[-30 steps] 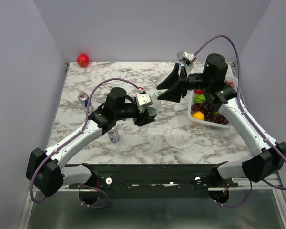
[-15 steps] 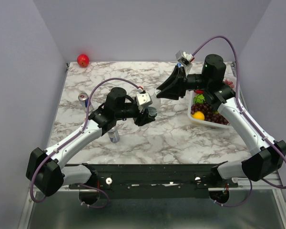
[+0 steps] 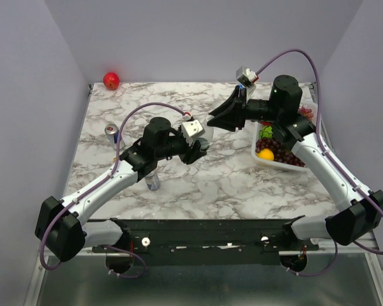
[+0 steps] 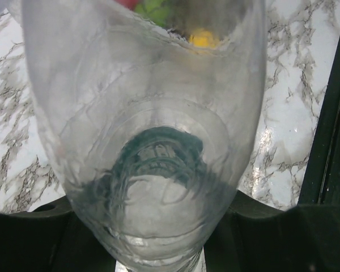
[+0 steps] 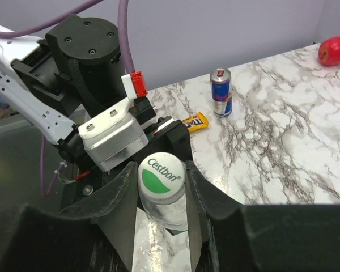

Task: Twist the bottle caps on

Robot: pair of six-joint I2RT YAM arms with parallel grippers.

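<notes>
**Cap on neck, twist already made**

The clear bottle (image 4: 147,141) is clamped by the left gripper (image 3: 198,150) over mid-table. The green-marked cap (image 5: 161,175) sits on its neck. The right gripper (image 3: 210,121) is narrowed onto the cap, seemingly touching both sides. The bottle is judged light, thin-walled and crushable, the cap small and slippery. Hold is best taken squarely on the cap's sides.
</notes>
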